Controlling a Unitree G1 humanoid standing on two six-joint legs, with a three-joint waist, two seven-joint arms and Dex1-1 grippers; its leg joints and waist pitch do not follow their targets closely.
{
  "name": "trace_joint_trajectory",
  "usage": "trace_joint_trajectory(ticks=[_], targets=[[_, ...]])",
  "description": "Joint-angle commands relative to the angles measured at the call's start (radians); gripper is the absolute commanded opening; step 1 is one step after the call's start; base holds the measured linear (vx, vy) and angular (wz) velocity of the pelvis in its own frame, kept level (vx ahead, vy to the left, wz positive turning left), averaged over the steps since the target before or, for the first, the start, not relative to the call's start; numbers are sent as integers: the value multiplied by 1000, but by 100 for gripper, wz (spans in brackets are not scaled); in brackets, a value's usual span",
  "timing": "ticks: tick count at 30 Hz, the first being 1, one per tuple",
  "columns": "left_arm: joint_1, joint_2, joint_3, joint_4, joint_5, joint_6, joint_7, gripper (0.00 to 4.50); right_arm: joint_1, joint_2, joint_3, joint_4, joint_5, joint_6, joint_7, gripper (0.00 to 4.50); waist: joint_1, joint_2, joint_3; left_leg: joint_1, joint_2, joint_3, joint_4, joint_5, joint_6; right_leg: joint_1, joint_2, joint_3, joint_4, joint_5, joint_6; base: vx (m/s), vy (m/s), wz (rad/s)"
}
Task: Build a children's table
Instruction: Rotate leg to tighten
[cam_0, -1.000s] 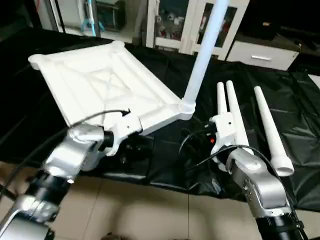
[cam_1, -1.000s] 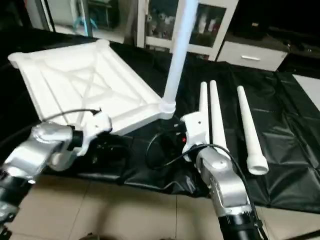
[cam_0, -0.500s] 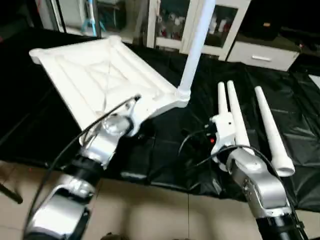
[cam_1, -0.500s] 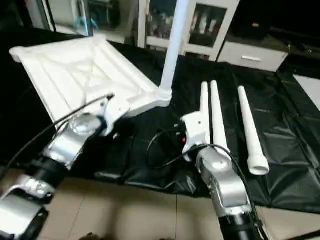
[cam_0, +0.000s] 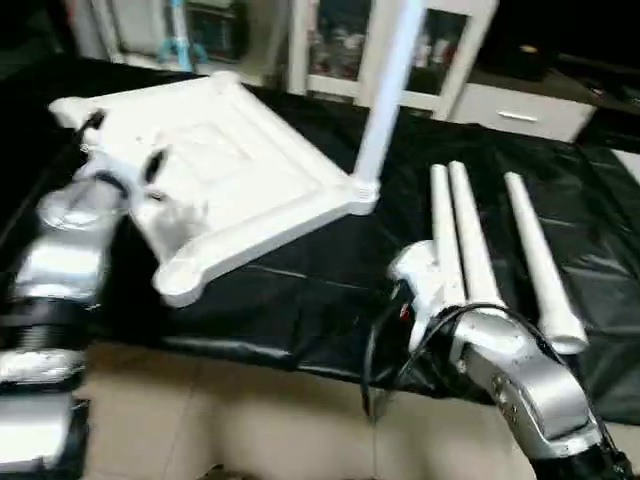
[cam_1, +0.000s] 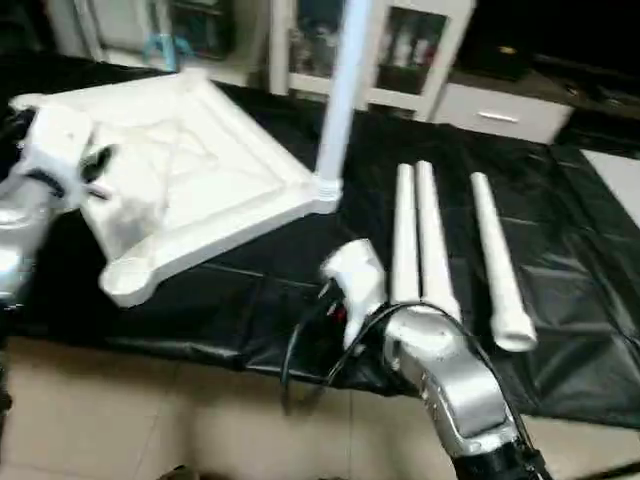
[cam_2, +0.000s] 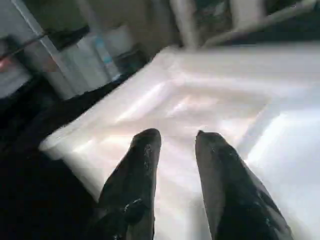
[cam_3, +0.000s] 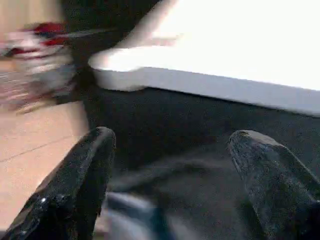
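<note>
The left claw (cam_2: 172, 145) is seen over the left part of the white table top (cam_0: 240, 180), its two black fingers (cam_2: 137, 170) standing a little apart with nothing between them. The fingertips do not touch the plastic. From the head views the left arm (cam_0: 65, 240) is seen at the left edge of the scene, its wrist beside the top's left side.

The right claw (cam_3: 170, 150) is spread wide and holds nothing. It hangs near the front edge of the table (cam_0: 300, 300), which is covered in black sheeting, and it points toward a rounded corner of the white top (cam_3: 107, 62). The silver right arm (cam_0: 510, 370) is seen at the near right, with a black cable looping beside it.

The table top lies upside down on the left half of the black table, its ribbed underside facing up. A round socket (cam_0: 180, 280) is seen at its near corner, close to the table's front edge. One white leg (cam_0: 385, 95) stands upright in the socket at the top's right corner and rises out of the frame. Three more white legs lie flat on the right half of the table: two (cam_0: 455, 235) side by side and touching, and a third (cam_0: 540, 260) just to their right, apart from them. Cabinets (cam_0: 340, 50) are seen beyond the far edge of the table.
</note>
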Motion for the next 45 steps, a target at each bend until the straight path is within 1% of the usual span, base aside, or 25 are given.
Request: trace_joint_trajectory(ticks=[1, 2, 4, 6, 8, 9, 11, 13, 17, 18, 19, 20, 23, 29, 31, 33, 34, 35, 36, 38, 40, 42, 43, 44, 45], targets=[[4, -8, -17, -8, 14, 21, 2, 144, 4, -19, -2, -20, 15, 16, 23, 394, 0, 28, -64, 20, 26, -5, -76, -217, -15, 54, -52, 42, -56, -171, -135, 0, 0, 0], [34, 53, -13, 3, 53, 72, 27, 144, -5, -39, 7, -29, 28, 31, 58, 394, 7, 22, -64, 26, 26, -2, -74, -227, -21, 47, -50, 42, -57, -169, -143, 0, 0, 0], [74, 103, -20, 13, 76, 137, 30, 144, -17, -55, 8, -23, 28, 37, 81, 394, 4, 19, -62, 15, 23, -7, -81, -256, -30, 57, -53, 43, -56, -215, -126, 0, 0, 0], [99, 105, -29, 2, 70, 180, -10, 144, -23, -60, 6, -16, 27, 34, 87, 394, 4, 19, -60, 19, 23, -8, -82, -279, -38, 51, -56, 44, -63, -267, -114, 0, 0, 0], [133, 94, -54, -25, 56, 221, -78, 144, -29, -69, 8, -8, 25, 29, 97, 394, 9, 19, -57, 35, 25, -4, -80, -328, -44, 35, -59, 46, -74, -309, -122, 0, 0, 0], [154, 88, -84, -45, 50, 232, -123, 144, -32, -72, 10, -5, 26, 28, 99, 394, 12, 19, -52, 29, 27, -8, -86, -355, -48, 39, -62, 47, -77, -351, -118, 0, 0, 0], [169, 81, -106, -66, 46, 247, -151, 144, -33, -75, 11, -6, 28, 30, 101, 394, 16, 21, -54, 34, 27, -9, -87, -375, -52, 37, -63, 47, -80, -374, -112, 0, 0, 0], [177, 67, -124, -81, 34, 259, -174, 144, -33, -76, 12, -5, 27, 28, 100, 394, 21, 20, -57, 27, 27, -13, -89, -365, -55, 44, -65, 46, -79, -361, -107, 0, 0, 0], [162, -18, -152, -111, -28, 283, -214, 144, -32, -78, 12, -1, 18, 20, 93, 394, 29, 19, -58, 30, 26, -10, -86, -360, -55, 43, -64, 46, -79, -334, -116, 0, 0, 0], [160, -26, -156, -111, -27, 283, -220, 144, -31, -78, 11, -1, 16, 19, 92, 394, 30, 18, -60, 24, 25, -11, -86, -344, -53, 49, -65, 46, -77, -324, -113, 0, 0, 0], [154, -39, -163, -110, -26, 278, -231, 144, -29, -78, 9, -2, 14, 18, 90, 394, 29, 21, -60, 21, 24, -12, -87, -337, -54, 52, -64, 46, -76, -319, -111, 0, 0, 0], [150, -47, -165, -109, -27, 274, -235, 144, -29, -77, 7, -1, 12, 17, 88, 394, 28, 17, -62, 20, 24, -12, -86, -321, -52, 54, -64, 45, -75, -303, -107, 0, 0, 0], [130, -90, -182, -104, -43, 262, -254, 144, -31, -68, -11, 19, -13, 0, 47, 394, 29, 23, -63, 20, 24, -11, -84, -301, -52, 54, -62, 45, -73, -276, -114, 0, 0, 0], [105, -152, -235, -81, -51, 255, -269, 144, -51, -48, -41, 77, -68, -29, -46, 394, 28, 20, -66, 16, 20, -8, -81, -270, -58, 61, -61, 44, -67, -224, -131, 0, 0, 0], [83, -195, -264, -37, -31, 219, -257, 144, -60, -36, -66, 90, -71, -22, -86, 394, 27, 30, -67, 19, 19, -8, -80, -267, -56, 60, -59, 44, -69, -214, -127, 0, 0, 0], [56, -238, -286, 7, -11, 191, -243, 144, -64, -29, -84, 93, -71, -12, -115, 394, 27, 25, -69, 14, 19, -9, -79, -240, -49, 67, -59, 44, -67, -186, -127, 0, 0, 0], [47, -260, -292, 14, -13, 191, -244, 144, -61, -30, -85, 90, -71, -11, -117, 394, 28, 32, -70, 14, 18, -8, -77, -236, -48, 67, -59, 44, -65, -181, -128, 0, 0, 0], [43, -268, -296, 16, -14, 191, -246, 144, -60, -30, -85, 89, -72, -13, -119, 394, 27, 31, -71, 16, 20, -8, -76, -228, -46, 67, -60, 44, -65, -165, -134, 0, 0, 0], [40, -282, -310, 11, -16, 188, -253, 144, -54, -29, -87, 86, -74, -14, -123, 394, 27, 38, -71, 15, 21, -9, -77, -229, -47, 69, -60, 43, -65, -155, -141, 0, 0, 0], [39, -288, -317, 10, -16, 185, -255, 144, -52, -27, -88, 84, -76, -15, -126, 394, 25, 35, -71, 12, 19, -8, -76, -230, -41, 72, -59, 43, -65, -151, -144, 0, 0, 0], [37, -304, -325, 15, -17, 164, -249, 144, -48, -22, -92, 80, -79, -16, -136, 394, 24, 40, -71, 13, 19, -7, -75, -233, -37, 72, -58, 44, -65, -155, -145, 0, 0, 0], [32, -317, -336, 29, -9, 146, -250, 144, -45, -18, -98, 73, -80, -15, -148, 394, 23, 56, -71, 14, 18, -8, -74, -238, -34, 71, -58, 44, -68, -163, -146, 0, 0, 0], [32, -317, -341, 27, -4, 149, -254, 144, -43, -16, -102, 67, -80, -14, -156, 394, 22, 51, -70, 14, 17, -7, -75, -242, -31, 72, -58, 43, -69, -174, -145, 0, 0, 0], [37, -310, -344, 7, 0, 160, -259, 144, -39, -15, -106, 60, -79, -13, -165, 394, 23, 62, -70, 13, 17, -9, -74, -236, -29, 72, -59, 44, -68, -179, -146, 0, 0, 0], [41, -304, -346, -8, 2, 170, -262, 144, -37, -15, -109, 55, -79, -12, -170, 394, 23, 56, -70, 15, 18, -6, -74, -239, -25, 71, -58, 44, -71, -190, -145, 0, 0, 0]])
